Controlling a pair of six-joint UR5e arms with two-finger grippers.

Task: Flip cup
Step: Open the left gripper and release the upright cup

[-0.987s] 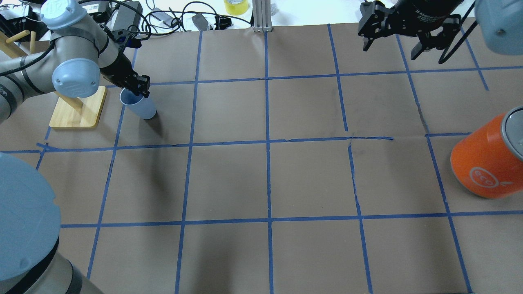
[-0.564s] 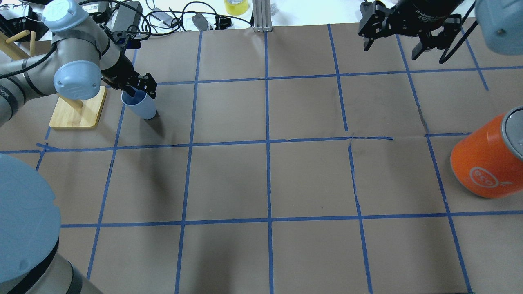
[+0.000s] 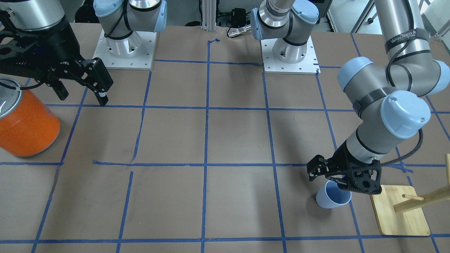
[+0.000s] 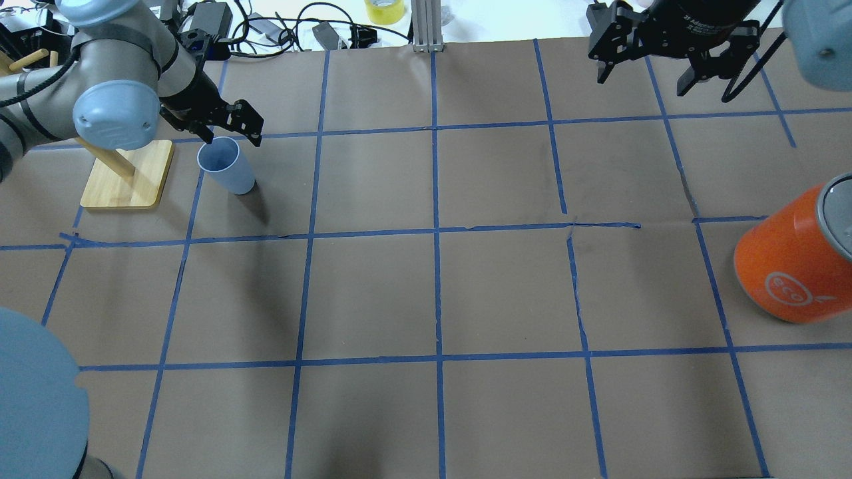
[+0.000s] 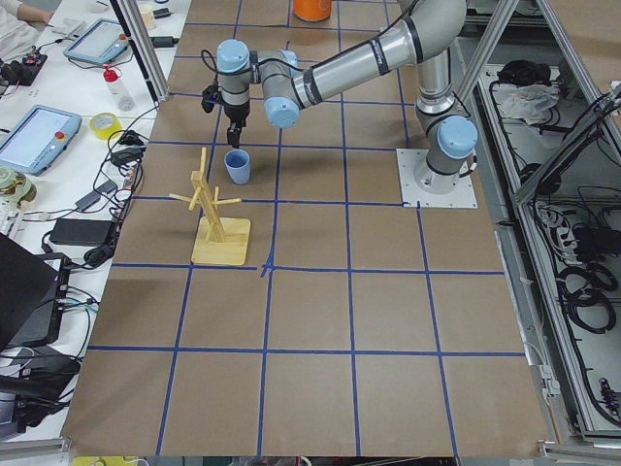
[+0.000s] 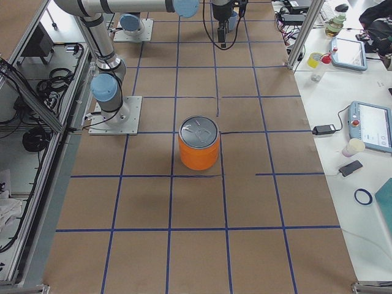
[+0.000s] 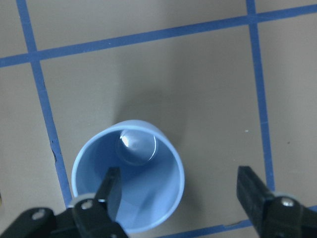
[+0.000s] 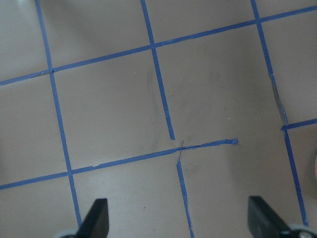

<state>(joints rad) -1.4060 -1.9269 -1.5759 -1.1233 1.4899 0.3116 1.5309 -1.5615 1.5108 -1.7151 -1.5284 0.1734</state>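
The pale blue cup (image 4: 226,166) stands upright on the brown paper, mouth up, beside the wooden stand; it also shows in the front view (image 3: 333,199) and the left side view (image 5: 237,166). My left gripper (image 4: 231,138) is open and empty, just above the cup and apart from it. In the left wrist view the cup (image 7: 129,183) sits below, with one finger (image 7: 106,193) over its mouth and the other finger (image 7: 255,198) outside it. My right gripper (image 4: 645,76) is open and empty, far off at the back right, over bare paper (image 8: 179,220).
A large orange container (image 4: 792,259) with a silver rim stands at the right edge. A wooden peg stand (image 4: 126,176) on a bamboo base is just left of the cup. Cables and a tape roll (image 4: 384,10) lie beyond the table's far edge.
My left gripper was down at the cup's rim; it has opened, let go and lifted up and away from the cup. The cup stays upright in place. The right arm has barely moved.
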